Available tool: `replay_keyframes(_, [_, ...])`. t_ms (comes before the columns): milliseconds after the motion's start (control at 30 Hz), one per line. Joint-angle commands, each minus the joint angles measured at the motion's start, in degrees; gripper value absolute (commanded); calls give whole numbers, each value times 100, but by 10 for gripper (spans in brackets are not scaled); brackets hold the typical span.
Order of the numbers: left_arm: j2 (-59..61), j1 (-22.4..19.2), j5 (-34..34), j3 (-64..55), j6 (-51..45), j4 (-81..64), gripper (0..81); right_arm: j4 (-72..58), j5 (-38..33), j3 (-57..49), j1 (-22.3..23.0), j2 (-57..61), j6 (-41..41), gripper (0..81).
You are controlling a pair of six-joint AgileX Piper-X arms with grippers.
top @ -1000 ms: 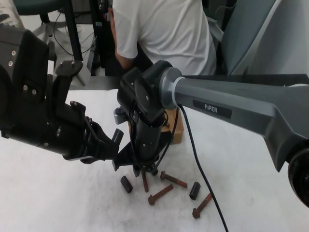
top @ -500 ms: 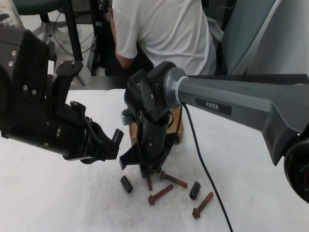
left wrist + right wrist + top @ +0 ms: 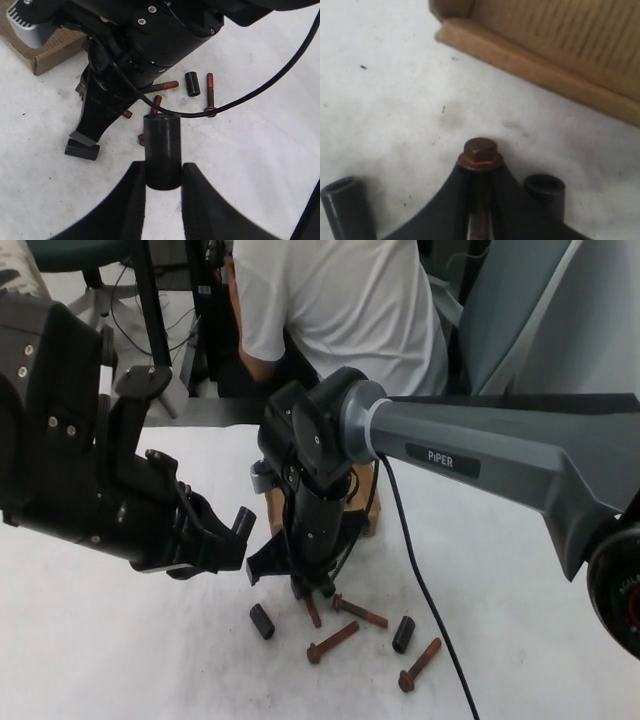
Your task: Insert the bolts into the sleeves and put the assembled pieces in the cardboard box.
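Above mid-tabletop [image 3: 120,640], two items are riding in hand.

Item 1: sleeve [image 3: 162,142], black. My left hand [image 3: 162,172] is pinching it by its near end, fingers pressed on both sides. Its long axis is running straight out from the hand, free end pointing toward my right arm.

Item 2: bolt [image 3: 480,150], rust-brown. My right hand [image 3: 480,175] is clamping its shank, with the hex head sitting outermost at the fingertips. In the high view it is hanging steeply down, its low end close to the tabletop.

Governing relation: the bolt is sitting well away from the sleeve's free end and lower. Its axis is crossing the sleeve's rather than lining up, so I am judging that alignment comes first.

Loose bolts [image 3: 332,640] and loose sleeves [image 3: 403,634] are lying nearby.

Cardboard box [image 3: 545,80] is waiting just behind my right hand, the nearer one.
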Motion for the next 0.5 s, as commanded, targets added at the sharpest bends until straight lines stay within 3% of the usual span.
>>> replay_keyframes(0, [-72, 8, 47, -37, 1, -22, 2, -444, 19, 15, -42, 95, -112, 8])
replay_keyframes(333, [-72, 8, 169, -37, 23, 65, 2, -541, -232, -13, -158, -433, -572, 8])
replay_keyframes(467, [-151, 8, 181, -37, 85, 65, 2, -801, -662, -13, -316, -995, -632, 8])
